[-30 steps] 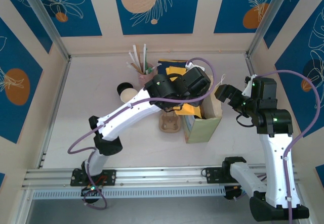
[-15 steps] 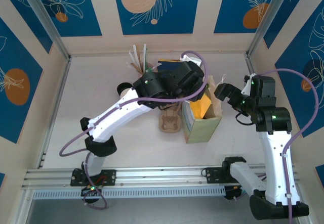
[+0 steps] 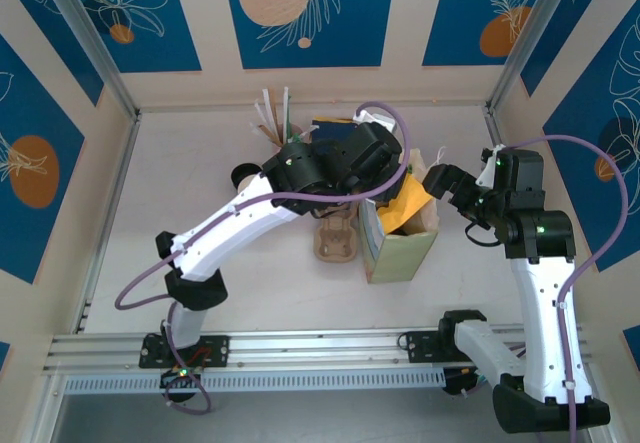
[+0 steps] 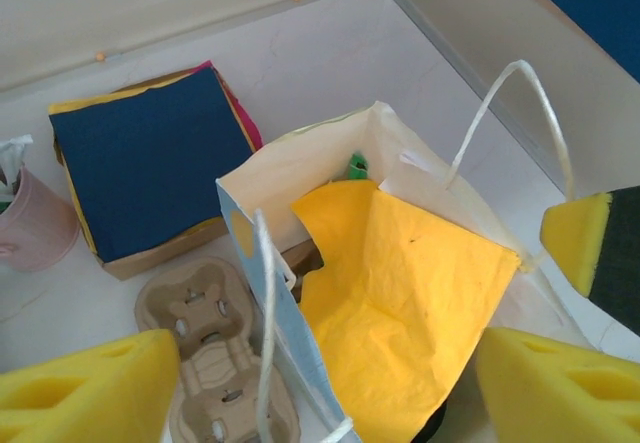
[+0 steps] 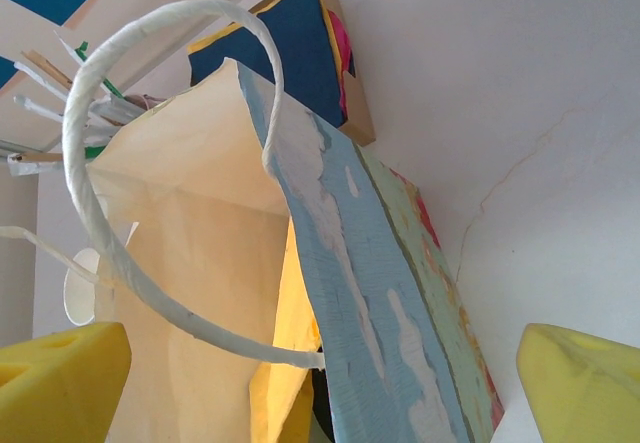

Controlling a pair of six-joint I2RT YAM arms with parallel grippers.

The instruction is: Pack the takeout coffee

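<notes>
Now the left gripper (image 4: 328,363) hangs further up-left, fingers apart like the right gripper's (image 5: 325,363); the black-lidded olive-green paper cup (image 4: 432,429) seems bagged (dark edge under yellow tissue (image 4: 400,293)). Drop-off looks done; next, withdraw without snagging.

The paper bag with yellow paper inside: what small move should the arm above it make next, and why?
Probably lift the left gripper straight up, clear of the paper bag. Its fingers stand wide apart with nothing between them, and the yellow paper lies inside the bag, so its job there looks done. The string handles stand close, so a sideways exit might snag.
</notes>
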